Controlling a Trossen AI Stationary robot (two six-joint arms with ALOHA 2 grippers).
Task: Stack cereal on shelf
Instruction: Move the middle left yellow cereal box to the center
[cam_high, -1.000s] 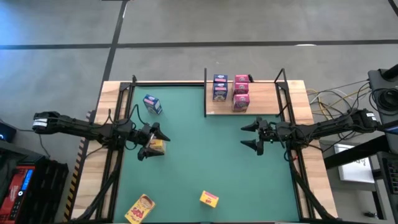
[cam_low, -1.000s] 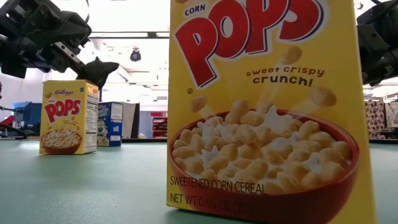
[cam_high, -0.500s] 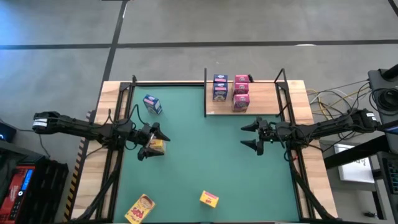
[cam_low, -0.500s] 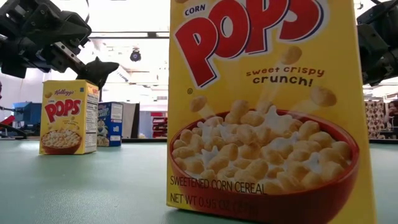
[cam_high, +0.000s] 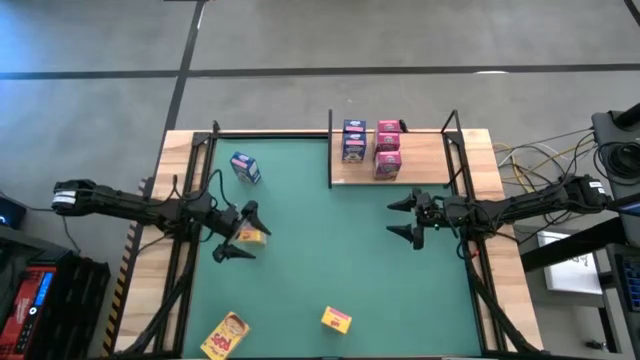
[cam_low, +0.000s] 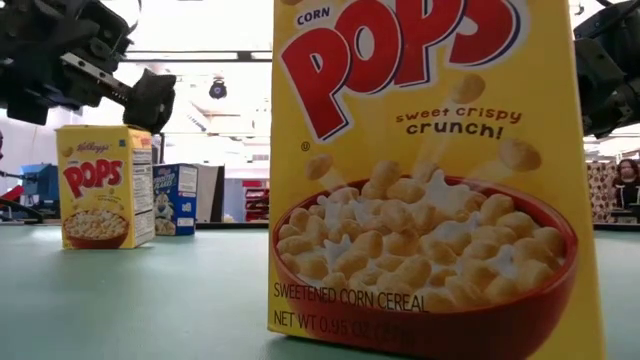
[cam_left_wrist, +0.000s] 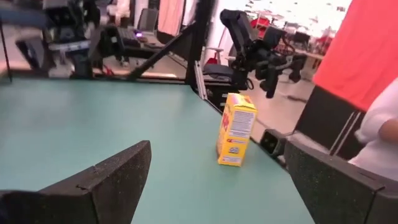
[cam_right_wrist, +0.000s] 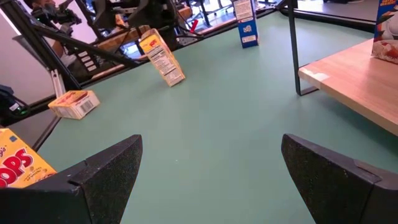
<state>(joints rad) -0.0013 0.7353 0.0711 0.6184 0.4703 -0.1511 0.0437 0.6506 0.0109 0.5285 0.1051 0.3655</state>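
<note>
Cereal boxes are scattered: five stand on the shelf (cam_high: 420, 165) at the mat's far right, blue ones (cam_high: 353, 140) beside pink ones (cam_high: 388, 148); a blue box (cam_high: 244, 167) stands far left; a yellow box (cam_high: 251, 235) sits below the spread fingers of the left gripper (cam_high: 232, 232), untouched as far as I can tell; two more yellow boxes (cam_high: 336, 319) (cam_high: 225, 334) lie at the near edge. The right gripper (cam_high: 401, 219) hovers open, mid-right
</note>
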